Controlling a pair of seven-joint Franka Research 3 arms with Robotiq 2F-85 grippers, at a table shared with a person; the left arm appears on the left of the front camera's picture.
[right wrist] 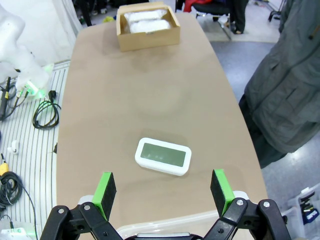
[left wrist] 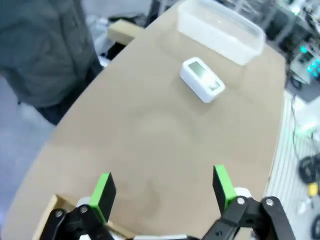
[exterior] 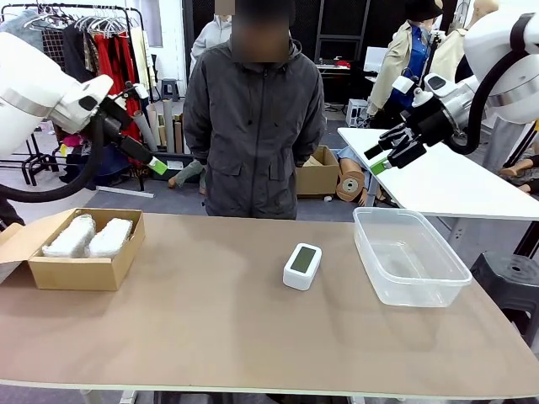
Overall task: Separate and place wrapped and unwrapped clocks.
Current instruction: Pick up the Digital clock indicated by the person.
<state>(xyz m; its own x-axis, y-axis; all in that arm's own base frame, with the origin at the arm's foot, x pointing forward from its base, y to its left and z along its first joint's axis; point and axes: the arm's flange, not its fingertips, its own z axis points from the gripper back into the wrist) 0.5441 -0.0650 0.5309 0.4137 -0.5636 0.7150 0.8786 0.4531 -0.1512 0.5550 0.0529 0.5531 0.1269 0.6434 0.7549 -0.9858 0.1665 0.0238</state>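
The wrapped and unwrapped clocks look partly sorted. The two wrapped clocks (exterior: 70, 237) lie side by side in an open cardboard box (exterior: 80, 273), close under the left pincer (left wrist: 162, 187) and far beyond the right pincer (right wrist: 162, 187). The bare clock (right wrist: 163, 156) lies loose on the table (exterior: 210, 337), below and just ahead of the right pincer, in line with the gap between its fingers and well ahead of the left one. Judging by this, what is left is to move it, probably into the plastic tub (exterior: 396, 290) directly under the right pincer, which holds nothing.

Both pincers hang above the table with their jaws spread wide, gripping nothing.

The bundles are oblong and soft-looking in whitish bubble wrap. The bare clock is a smooth white rounded rectangle with a grey-green screen facing up. The tub is clear, thin-walled and rounded at the corners; the box is plain brown card with a flap folded out.
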